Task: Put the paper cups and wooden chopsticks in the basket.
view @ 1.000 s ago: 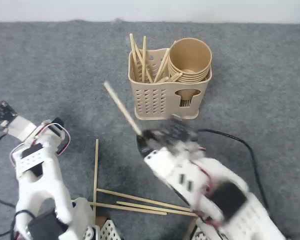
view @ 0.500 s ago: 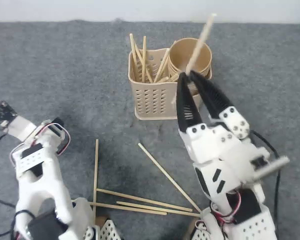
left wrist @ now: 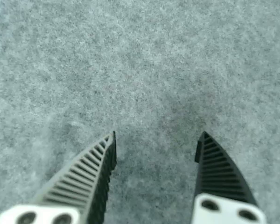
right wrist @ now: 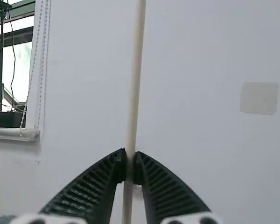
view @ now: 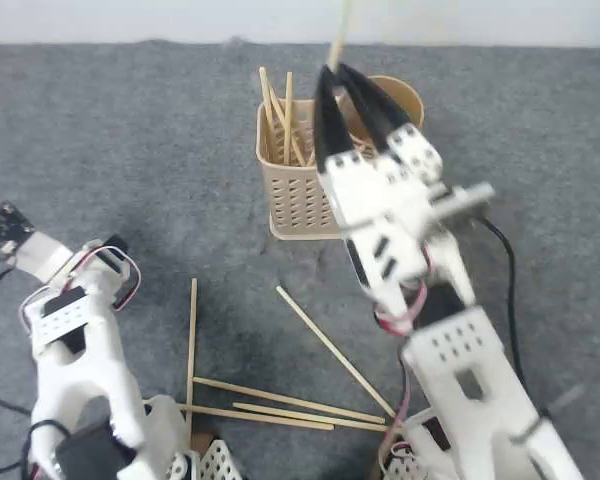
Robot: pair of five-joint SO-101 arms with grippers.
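Observation:
A beige slotted basket (view: 300, 195) stands at the back of the grey carpet, holding several wooden chopsticks (view: 280, 115) and a stack of paper cups (view: 405, 100). My right gripper (view: 335, 75) hangs above the basket, shut on a wooden chopstick (right wrist: 133, 93) that points upward past its fingertips (right wrist: 119, 161); the same chopstick (view: 338, 30) shows in the high view. Several loose chopsticks (view: 280, 405) lie on the carpet in front. My left gripper (left wrist: 154, 144) is open over bare carpet, with its arm (view: 75, 330) at the front left.
One loose chopstick (view: 335, 350) lies diagonally just in front of the right arm's base, another chopstick (view: 192, 340) lies upright beside the left arm. A black cable (view: 510, 290) runs along the right arm. The white wall (view: 130, 20) borders the carpet at the back.
The right arm has swung up and back from the carpet to above the basket, carrying the chopstick, which now points upward. The left arm has not moved.

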